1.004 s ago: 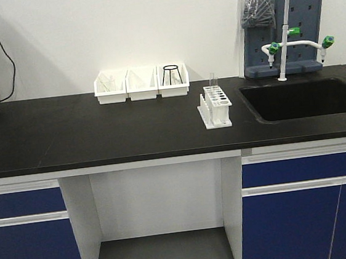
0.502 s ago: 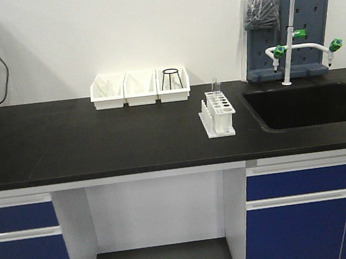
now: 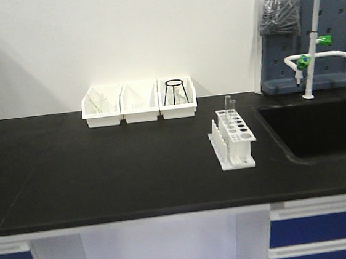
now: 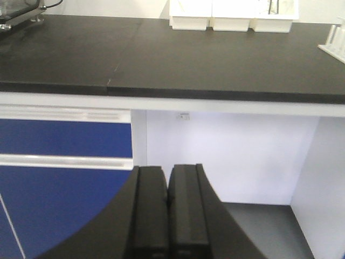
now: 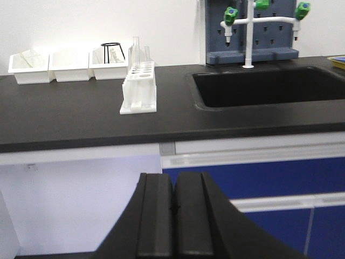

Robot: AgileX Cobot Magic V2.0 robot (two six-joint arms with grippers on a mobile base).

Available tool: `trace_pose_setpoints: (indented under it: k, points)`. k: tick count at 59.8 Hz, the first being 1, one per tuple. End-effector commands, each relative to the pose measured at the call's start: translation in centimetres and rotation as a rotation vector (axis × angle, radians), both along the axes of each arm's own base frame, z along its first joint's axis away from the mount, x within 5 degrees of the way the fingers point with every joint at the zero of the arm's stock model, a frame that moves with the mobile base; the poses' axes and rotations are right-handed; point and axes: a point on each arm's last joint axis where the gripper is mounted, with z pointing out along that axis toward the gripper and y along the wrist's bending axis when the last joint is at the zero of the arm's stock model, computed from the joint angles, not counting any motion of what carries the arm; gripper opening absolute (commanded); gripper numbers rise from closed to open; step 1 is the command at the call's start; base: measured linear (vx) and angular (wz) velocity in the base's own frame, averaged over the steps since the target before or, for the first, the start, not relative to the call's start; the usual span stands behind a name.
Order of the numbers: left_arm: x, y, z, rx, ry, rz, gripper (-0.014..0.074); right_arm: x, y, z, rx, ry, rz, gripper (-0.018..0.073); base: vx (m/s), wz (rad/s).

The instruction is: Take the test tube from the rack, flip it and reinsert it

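The white rack [image 3: 234,138] stands on the black counter, left of the sink. The clear test tube [image 3: 228,106] stands upright in a far hole, taller than the rack. The rack [image 5: 140,86] and the tube [image 5: 136,50] also show in the right wrist view; a rack corner [image 4: 335,42] shows at the right edge of the left wrist view. My left gripper [image 4: 167,175] is shut and empty, out from the counter's front edge, before the open knee space. My right gripper [image 5: 174,183] is shut and empty, also out from the counter edge. Neither gripper shows in the front view.
Three white bins [image 3: 138,102] stand in a row at the back wall; the right one holds a black wire stand [image 3: 176,91]. A black sink [image 3: 321,127] with a white tap [image 3: 310,41] lies right of the rack. Blue cabinet fronts [image 5: 259,178] sit under the counter.
The front view has moved closer to the counter; the rack, bins and sink appear larger. The tube still stands in the rack.
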Motion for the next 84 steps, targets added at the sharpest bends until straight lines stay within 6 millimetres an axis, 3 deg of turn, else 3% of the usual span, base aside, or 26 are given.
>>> trace_pose_setpoints:
  k: [1,84]
  points:
    - [0.12,-0.08,0.69,-0.002,-0.082,-0.012,-0.0006,0.0,0.04,0.82,-0.009,-0.092,0.004,-0.0012,0.47,0.09]
    - [0.12,-0.08,0.69,-0.002,-0.082,-0.012,-0.0006,0.0,0.04,0.83,-0.009,-0.093,0.004,-0.0012,0.39,-0.01]
